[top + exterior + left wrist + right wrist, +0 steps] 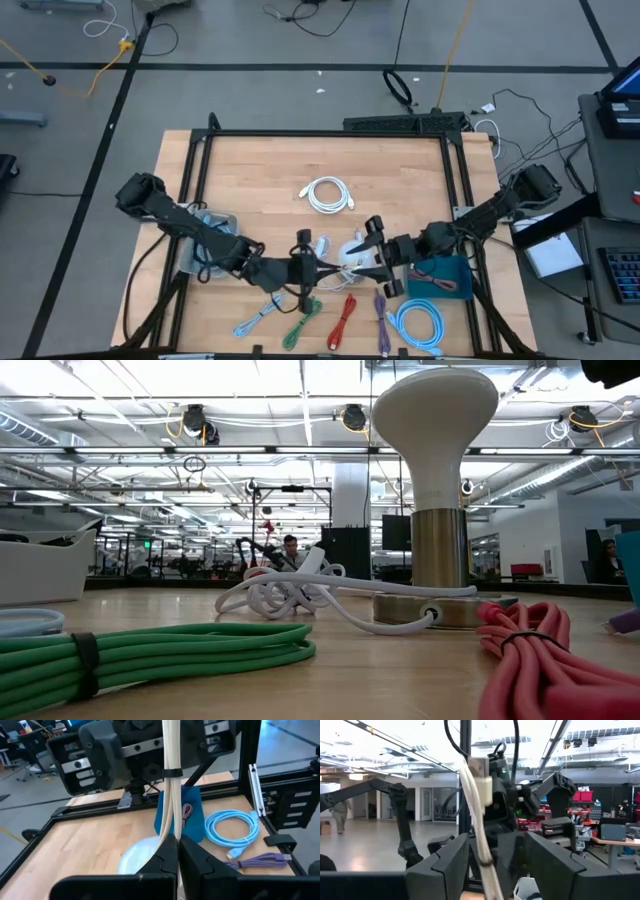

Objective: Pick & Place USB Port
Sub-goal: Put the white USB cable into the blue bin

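Note:
My left gripper [177, 857] is shut on a bundled white cable [170, 795] with a black tie [171, 772]. The cable runs on to my right gripper [492, 862], whose fingers stand open on either side of it. Its white plug end [481, 779] sticks out beyond them. In the high view the two grippers [305, 263] [368, 256] face each other above the table's near middle. Below them stands a white-domed lamp [435, 420] on a metal base [430, 610], where a white cord meets the base's side. My left gripper pinches the bundled white cable [169, 831] between its two fingers, some way below the black tie. The fingers lie across the strands, roughly level, coming from the table's left. The cable is lifted clear of the table and reaches away toward my right gripper.
A white coil [328, 195] lies at mid-table. Along the near edge lie a light blue [255, 318], a green [303, 322], a red [345, 318] and a purple cable [380, 315] and a blue coil [418, 325]. A teal bin [445, 280] sits near right.

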`<state>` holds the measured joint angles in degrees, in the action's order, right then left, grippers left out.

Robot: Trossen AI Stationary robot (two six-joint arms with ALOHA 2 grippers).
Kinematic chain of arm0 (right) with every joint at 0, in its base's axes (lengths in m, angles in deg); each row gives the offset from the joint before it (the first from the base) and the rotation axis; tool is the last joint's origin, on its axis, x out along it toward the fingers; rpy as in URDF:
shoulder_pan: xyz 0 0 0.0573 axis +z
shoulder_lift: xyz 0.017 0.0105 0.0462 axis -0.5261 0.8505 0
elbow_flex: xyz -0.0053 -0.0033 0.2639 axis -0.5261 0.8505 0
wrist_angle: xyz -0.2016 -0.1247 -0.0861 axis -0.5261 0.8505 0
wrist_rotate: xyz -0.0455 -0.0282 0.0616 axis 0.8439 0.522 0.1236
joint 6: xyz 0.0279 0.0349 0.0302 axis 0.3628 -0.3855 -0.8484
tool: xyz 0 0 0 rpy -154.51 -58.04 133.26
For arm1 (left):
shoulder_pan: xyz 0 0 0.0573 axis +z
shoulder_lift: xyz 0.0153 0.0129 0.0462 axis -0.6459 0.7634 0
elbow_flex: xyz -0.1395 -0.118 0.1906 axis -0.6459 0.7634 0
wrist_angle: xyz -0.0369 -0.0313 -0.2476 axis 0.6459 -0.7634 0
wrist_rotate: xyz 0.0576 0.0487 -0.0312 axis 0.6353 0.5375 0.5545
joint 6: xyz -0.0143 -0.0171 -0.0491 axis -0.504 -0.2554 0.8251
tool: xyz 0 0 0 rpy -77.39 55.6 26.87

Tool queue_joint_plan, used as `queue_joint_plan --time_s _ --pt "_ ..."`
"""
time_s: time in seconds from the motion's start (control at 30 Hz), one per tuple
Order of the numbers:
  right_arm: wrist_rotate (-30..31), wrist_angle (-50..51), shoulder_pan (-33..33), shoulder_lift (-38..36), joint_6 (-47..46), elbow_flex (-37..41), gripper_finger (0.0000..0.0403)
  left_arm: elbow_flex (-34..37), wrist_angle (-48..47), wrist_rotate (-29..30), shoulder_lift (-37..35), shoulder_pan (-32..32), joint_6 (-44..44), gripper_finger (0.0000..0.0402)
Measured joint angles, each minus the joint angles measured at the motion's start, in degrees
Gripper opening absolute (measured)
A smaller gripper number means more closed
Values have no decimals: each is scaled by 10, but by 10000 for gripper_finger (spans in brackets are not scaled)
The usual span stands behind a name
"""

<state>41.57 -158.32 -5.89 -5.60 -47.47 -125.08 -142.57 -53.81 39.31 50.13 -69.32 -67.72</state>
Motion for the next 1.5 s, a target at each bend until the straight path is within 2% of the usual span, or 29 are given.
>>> queue_joint_plan --time_s 0.23,0.67,0.97,1.1,1.3,1.5 --pt "2 -8 -2 6 -10 0 173 0 15 -10 -1 2 -4 0" --pt "-20 -4 -3 6 5 0 9 0 24 -66 -1 25 2 0" --pt "-28 3 -3 6 8 -1 2 0 18 -65 -1 22 6 6" --pt "-20 10 1 6 6 -1 1 -1 3 -66 -1 2 6 45" --pt "47 59 9 -15 7 -1 1 -2 -74 -62 -24 -47 74 130" --pt "62 109 14 -61 5 -1 1 -1 -171 3 -40 -96 140 196"
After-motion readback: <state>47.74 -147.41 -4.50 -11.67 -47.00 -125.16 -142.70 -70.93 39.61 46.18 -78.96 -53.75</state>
